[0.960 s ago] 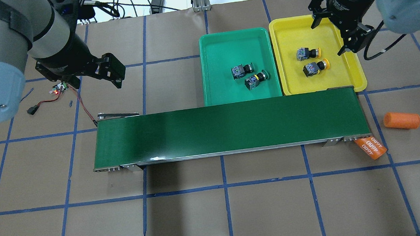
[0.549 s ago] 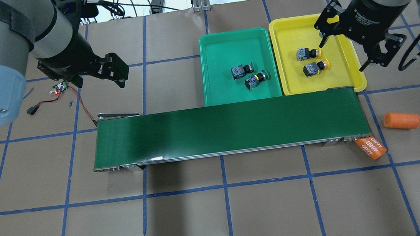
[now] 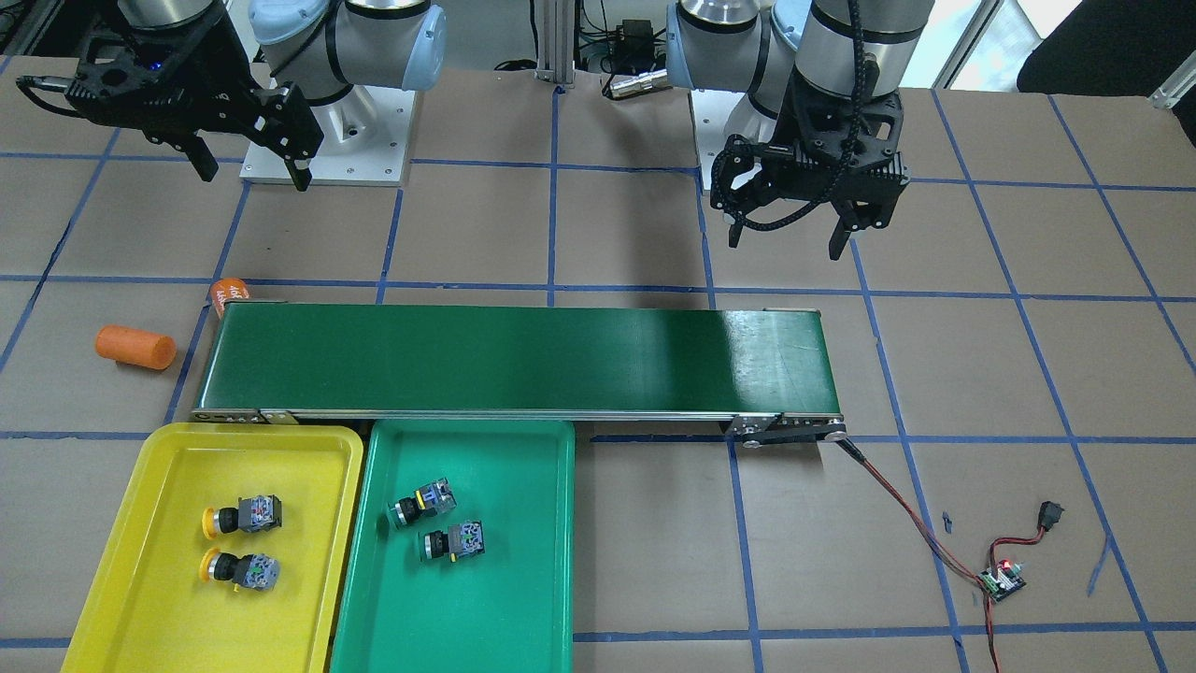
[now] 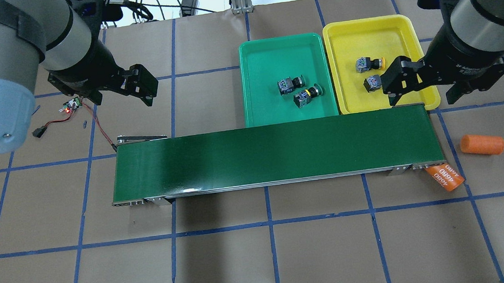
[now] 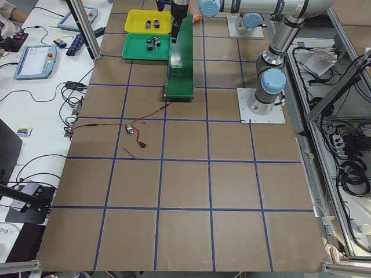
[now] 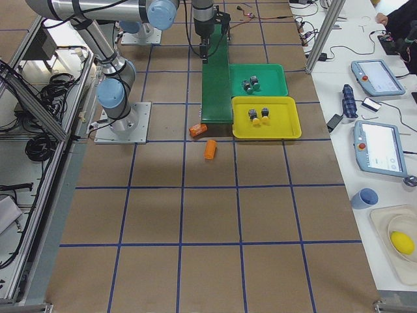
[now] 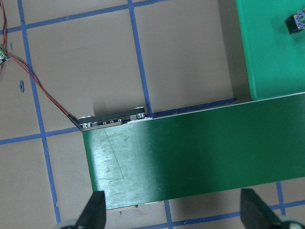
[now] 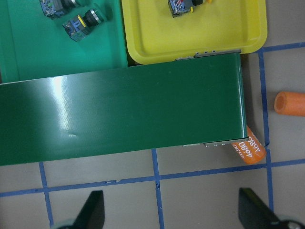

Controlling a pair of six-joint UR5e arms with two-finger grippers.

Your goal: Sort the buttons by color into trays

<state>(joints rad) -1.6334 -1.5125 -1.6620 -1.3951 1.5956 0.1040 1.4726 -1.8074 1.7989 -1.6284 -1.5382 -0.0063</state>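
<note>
Two green-capped buttons (image 4: 290, 83) (image 4: 307, 96) lie in the green tray (image 4: 280, 51). Beside it, the yellow tray (image 4: 353, 39) holds two yellow-capped buttons (image 4: 368, 63) (image 4: 372, 82); the nearer one is partly covered by my right gripper (image 4: 423, 95). That gripper hangs open and empty, high over the belt's right end and the yellow tray's near edge. My left gripper (image 4: 118, 92) is open and empty above the bare table beyond the belt's left end. In the right wrist view the open fingers (image 8: 90, 212) frame bare table in front of the belt, with both trays beyond it.
A long dark-green conveyor belt (image 4: 271, 153) runs in front of the trays. A plain orange cylinder (image 4: 482, 144) and one printed "4680" (image 4: 445, 177) lie at its right end. A small circuit board on red wires (image 4: 70, 106) lies at the left.
My right arm has swung from over the yellow tray back toward the belt's right end, its gripper turning and staying open. The left arm has barely shifted.
</note>
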